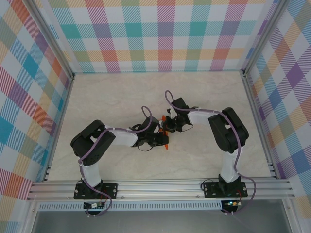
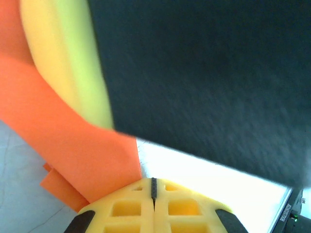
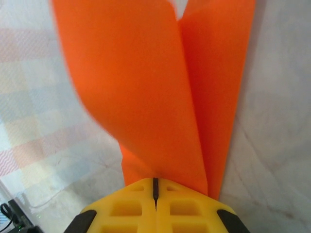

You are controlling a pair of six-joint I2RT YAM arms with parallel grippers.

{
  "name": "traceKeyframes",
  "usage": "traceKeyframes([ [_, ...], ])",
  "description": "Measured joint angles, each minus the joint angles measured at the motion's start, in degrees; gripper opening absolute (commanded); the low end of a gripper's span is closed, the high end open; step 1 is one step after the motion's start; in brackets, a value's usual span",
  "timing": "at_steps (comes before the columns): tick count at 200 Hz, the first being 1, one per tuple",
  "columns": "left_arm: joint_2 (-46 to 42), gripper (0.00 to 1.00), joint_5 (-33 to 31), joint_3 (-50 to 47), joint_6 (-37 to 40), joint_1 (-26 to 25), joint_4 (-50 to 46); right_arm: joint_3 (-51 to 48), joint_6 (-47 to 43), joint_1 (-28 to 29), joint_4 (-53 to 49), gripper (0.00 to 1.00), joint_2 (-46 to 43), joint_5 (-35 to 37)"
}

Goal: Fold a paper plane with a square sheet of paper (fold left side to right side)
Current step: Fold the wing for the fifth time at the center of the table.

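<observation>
The creased orange sheet of paper (image 3: 160, 97) is held at mid-table, its long axis running straight away from the right gripper (image 3: 154, 187), which is clamped on its near end. The left gripper (image 2: 153, 188) is closed just beside the sheet; a pinch cannot be confirmed. The pale table (image 1: 121, 92) is enclosed by checked walls (image 1: 165, 34).

Bright orange paper (image 3: 146, 97); yellow right pincer (image 3: 154, 189); pastel plaid walls (image 1: 165, 34); cream marbled table (image 1: 116, 97).

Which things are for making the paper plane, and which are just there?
For the job: orange paper, left hand, right hand.
Just there: table, checked walls, metal rail.
</observation>
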Motion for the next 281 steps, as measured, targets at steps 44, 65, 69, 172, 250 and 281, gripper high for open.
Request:
traceKeyframes([
  [44,0.00,0.02,-0.11,-0.07,-0.02,0.00,0.31,1.99,-2.75,-0.83,-0.79,0.00,1.36,0.33],
  [65,0.00,0.02,-0.57,-0.28,-0.04,0.00,0.98,3.08,-3.91,-1.55,-1.14,0.00,2.34,-0.72],
  [69,0.00,0.02,-0.70,-0.33,-0.04,0.00,1.09,3.37,-4.00,-1.66,-1.20,0.00,2.56,-1.03],
  [172,0.00,0.02,-2.38,-0.96,-0.48,0.00,2.95,13.31,-7.02,-7.17,-1.55,0.01,9.86,-3.98],
  [250,-0.22,0.02,-2.34,-1.53,-1.11,-0.02,3.80,28.24,-9.20,-12.22,-4.09,0.02,16.68,-0.17],
  [281,-0.35,0.02,-2.38,-1.62,-1.11,-0.15,3.72,24.48,-9.77,-12.79,-4.26,0.02,11.82,-0.50],
])
